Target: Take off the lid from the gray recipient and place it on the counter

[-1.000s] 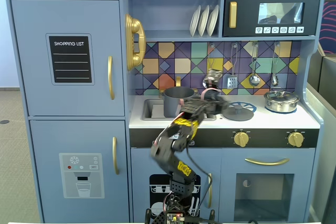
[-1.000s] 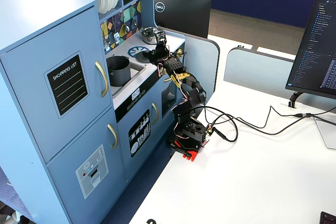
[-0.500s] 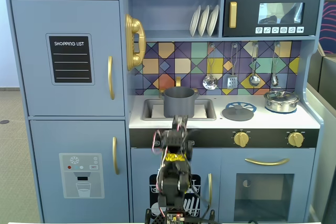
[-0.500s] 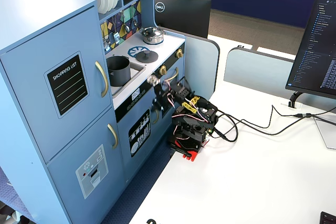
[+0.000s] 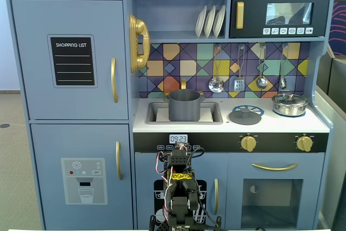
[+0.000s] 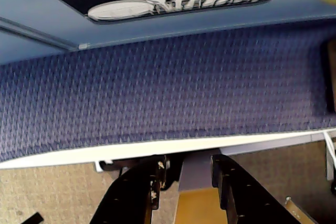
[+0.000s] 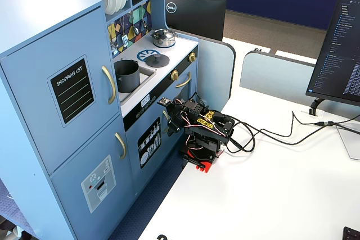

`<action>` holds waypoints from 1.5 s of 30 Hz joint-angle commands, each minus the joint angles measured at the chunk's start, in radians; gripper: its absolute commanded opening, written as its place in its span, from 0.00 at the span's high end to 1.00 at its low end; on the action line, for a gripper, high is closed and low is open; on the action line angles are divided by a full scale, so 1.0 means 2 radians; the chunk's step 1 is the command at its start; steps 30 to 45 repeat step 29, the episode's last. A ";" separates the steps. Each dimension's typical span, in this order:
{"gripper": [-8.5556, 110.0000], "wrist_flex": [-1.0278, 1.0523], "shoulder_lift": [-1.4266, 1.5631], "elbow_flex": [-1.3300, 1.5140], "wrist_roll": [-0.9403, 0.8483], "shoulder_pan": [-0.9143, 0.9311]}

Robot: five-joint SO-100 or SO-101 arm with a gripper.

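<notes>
The gray recipient (image 5: 185,105) stands uncovered in the recessed sink, as the other fixed view also shows (image 7: 127,75). The lid (image 5: 245,116) lies flat on the counter (image 5: 232,127), over the blue burner, to the right of the sink; it also shows in the other fixed view (image 7: 157,59). My arm is folded low in front of the toy kitchen, well below the counter. My gripper (image 7: 169,117) points down toward the floor. In the wrist view the gripper (image 6: 186,163) has its fingers apart with nothing between them.
A shiny steel pot (image 5: 290,104) with its own lid stands at the counter's right end. A monitor (image 7: 337,43) and cables (image 7: 270,133) are on the white table (image 7: 270,195) by the arm's base. The wrist view shows blue carpet (image 6: 168,87) below the table edge.
</notes>
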 commanded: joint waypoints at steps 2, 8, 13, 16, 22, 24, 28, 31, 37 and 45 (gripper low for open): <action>0.93 0.094 0.002 0.001 -0.005 0.012; 0.92 0.094 0.002 0.001 -0.009 0.014; 0.90 0.094 0.002 0.001 -0.009 0.014; 0.90 0.094 0.002 0.001 -0.009 0.014; 0.89 0.094 0.002 0.001 -0.009 0.014; 0.88 0.094 0.002 0.001 -0.009 0.014; 0.87 0.094 0.002 0.001 -0.009 0.014; 0.87 0.094 0.002 0.001 -0.009 0.014; 0.87 0.094 0.002 0.001 -0.009 0.014; 0.87 0.094 0.002 0.001 -0.009 0.014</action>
